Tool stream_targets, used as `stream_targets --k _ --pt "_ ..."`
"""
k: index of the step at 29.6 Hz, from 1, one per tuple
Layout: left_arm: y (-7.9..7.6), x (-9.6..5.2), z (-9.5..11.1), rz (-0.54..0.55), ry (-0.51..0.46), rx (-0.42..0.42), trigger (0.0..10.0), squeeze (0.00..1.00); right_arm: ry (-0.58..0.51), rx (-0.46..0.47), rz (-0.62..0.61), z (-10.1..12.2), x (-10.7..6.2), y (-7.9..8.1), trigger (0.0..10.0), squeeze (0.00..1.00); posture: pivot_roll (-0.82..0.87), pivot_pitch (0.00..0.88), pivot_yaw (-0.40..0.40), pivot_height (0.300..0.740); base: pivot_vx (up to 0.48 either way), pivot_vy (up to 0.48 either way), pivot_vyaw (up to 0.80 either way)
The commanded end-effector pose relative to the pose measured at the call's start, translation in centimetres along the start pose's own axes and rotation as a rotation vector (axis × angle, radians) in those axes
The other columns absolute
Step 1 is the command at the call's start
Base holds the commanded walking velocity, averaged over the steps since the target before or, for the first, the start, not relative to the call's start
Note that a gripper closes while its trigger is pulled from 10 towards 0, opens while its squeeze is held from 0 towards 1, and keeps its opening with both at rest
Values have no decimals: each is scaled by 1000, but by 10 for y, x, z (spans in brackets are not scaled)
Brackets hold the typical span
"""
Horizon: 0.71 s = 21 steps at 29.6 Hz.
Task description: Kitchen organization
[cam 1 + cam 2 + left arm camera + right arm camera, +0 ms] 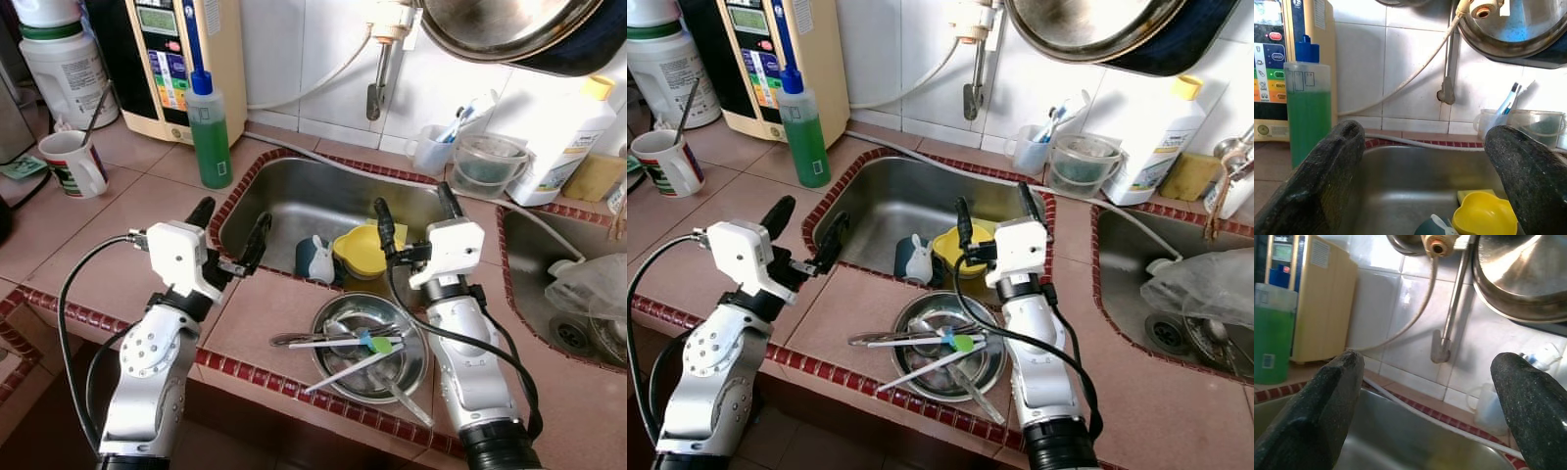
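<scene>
From the left eye view, my left end effector hovers spread wide over the near-left rim of the sink, and my right end effector hangs just as wide over the near-right rim, neither holding anything. Between my arms, on the tiled table, sits a steel bowl heaped with loose utensils, some poking out past its rim. In the right eye view a yellow bowl and a small dark figurine-like piece lie in the basin beside my right end effector. My left wrist view looks between two wide fingers across the basin to the tiled wall, with the green soap bottle off to the left. My right wrist view shows open fingers and the tap on the wall. I judge the risk is the steel bowl: a forearm sweep back could clip the overhanging handles and tip it off the front edge.
</scene>
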<state>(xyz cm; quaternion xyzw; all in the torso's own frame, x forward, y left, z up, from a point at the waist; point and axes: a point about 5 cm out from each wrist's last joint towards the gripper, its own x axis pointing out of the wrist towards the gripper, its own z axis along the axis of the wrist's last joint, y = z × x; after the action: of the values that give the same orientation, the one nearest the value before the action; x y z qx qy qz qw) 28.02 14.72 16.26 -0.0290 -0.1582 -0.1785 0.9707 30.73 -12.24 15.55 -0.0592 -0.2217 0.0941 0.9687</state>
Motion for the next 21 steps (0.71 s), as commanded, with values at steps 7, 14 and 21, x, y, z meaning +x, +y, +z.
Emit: stream_targets --k 7,14,21 --pt "1 0 1 -14 -2 4 10000 0 -15 3 -5 5 2 -2 10000 0 86 9 -24 740 -213 0 0" --pt "-1 -1 1 -21 2 3 10000 0 -12 3 -3 4 2 -2 10000 0 87 14 -24 740 -310 0 0" --pt "-1 -2 1 -24 3 4 10000 0 -10 5 1 4 1 0 10000 0 91 18 -25 740 -320 0 0"
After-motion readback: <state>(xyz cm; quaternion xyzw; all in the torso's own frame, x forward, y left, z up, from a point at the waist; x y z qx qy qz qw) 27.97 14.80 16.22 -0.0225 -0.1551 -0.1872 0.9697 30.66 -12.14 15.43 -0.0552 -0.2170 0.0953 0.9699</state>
